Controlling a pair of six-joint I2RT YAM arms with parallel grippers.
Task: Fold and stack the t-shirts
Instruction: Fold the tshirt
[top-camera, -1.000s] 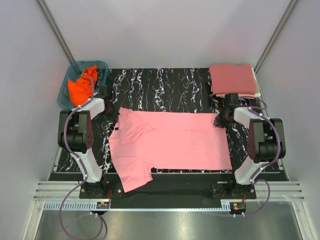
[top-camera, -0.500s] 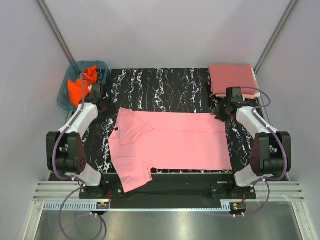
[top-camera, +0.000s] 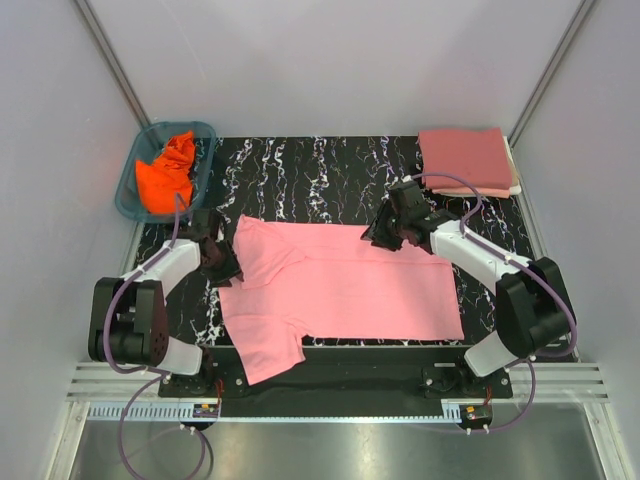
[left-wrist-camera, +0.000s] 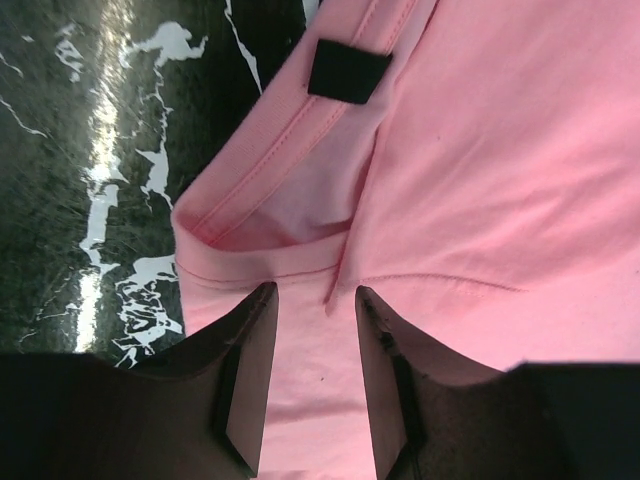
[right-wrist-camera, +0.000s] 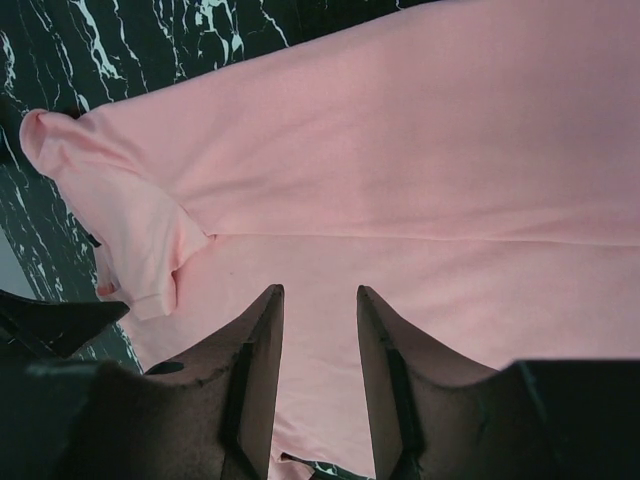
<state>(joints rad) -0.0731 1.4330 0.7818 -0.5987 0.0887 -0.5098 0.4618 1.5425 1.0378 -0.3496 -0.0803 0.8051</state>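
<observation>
A light pink t-shirt (top-camera: 350, 290) lies spread flat across the black marbled table, with one sleeve folded in at its left end and the other hanging over the near edge. My left gripper (top-camera: 222, 265) hovers open over the shirt's collar end. The left wrist view shows pink cloth (left-wrist-camera: 500, 180) and a black tag (left-wrist-camera: 347, 70) beyond my left gripper (left-wrist-camera: 315, 292). My right gripper (top-camera: 385, 232) is open above the shirt's far edge, near the middle. In its wrist view my right gripper (right-wrist-camera: 318, 292) has only flat pink fabric (right-wrist-camera: 450, 150) beneath it. Neither gripper holds anything.
A folded rose-red t-shirt (top-camera: 465, 158) rests on a paler folded one (top-camera: 508, 188) at the back right corner. A crumpled orange t-shirt (top-camera: 165, 175) sits in the teal basket (top-camera: 127, 185) at the back left. Bare table (top-camera: 320, 175) lies beyond the pink shirt.
Both grippers have opened. The left one moved from the shirt's far left corner toward me onto the collar end. The right one slid left along the far edge.
</observation>
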